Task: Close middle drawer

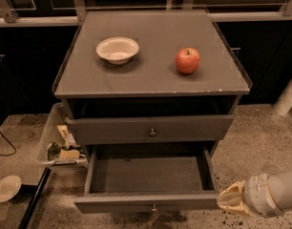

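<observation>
Count: two drawers in view, two knobs, two bowls, one apple, one tool.

The middle drawer [146,175] is pulled far out of the grey cabinet toward the camera, low in the view. Its long axis runs left to right. Its flat front faces the camera, with a small round knob [154,207] at the centre. The bottom edge of that front is hard to make out in the dark.

The upper drawer [112,130] sits above it, its own knob [152,132] centred. The band between this drawer and the surface [160,80] is in deep shadow, so nothing there can be read.

On the surface, the white bowl [117,50] stands left and the red apple [187,61] right, well apart.

The tool [226,200] is just beside the right end of the middle drawer's front and points left. Contact cannot be told, but the tool is shut. Its arm is cut off by the right edge.

Left of the cabinet there is a clear plastic bin [53,142] of scraps and a second bowl [6,188] on the floor.
</observation>
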### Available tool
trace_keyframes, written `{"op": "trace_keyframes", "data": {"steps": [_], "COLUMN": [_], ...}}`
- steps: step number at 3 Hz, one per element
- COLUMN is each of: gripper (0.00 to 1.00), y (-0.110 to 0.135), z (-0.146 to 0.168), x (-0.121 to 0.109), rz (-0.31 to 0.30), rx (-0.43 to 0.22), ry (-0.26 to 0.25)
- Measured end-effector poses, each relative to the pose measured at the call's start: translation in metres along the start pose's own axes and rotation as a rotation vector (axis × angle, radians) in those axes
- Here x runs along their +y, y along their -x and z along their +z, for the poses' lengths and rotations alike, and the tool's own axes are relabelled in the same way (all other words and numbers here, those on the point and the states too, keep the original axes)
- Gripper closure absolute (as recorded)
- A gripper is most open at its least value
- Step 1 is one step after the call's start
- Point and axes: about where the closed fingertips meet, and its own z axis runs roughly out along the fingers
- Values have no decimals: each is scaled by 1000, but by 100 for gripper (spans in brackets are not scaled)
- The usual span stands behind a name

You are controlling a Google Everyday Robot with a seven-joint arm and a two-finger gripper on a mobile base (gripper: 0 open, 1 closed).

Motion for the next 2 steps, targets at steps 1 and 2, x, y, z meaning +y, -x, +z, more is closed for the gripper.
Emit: {"op": "trace_keyframes", "data": {"steps": [1,2], "gripper": [100,100], "y": [-29,-29], "z": [37,42], "x": [3,3], "rz": [24,28], "rx": [-65,-75], "ry": [13,19]}}
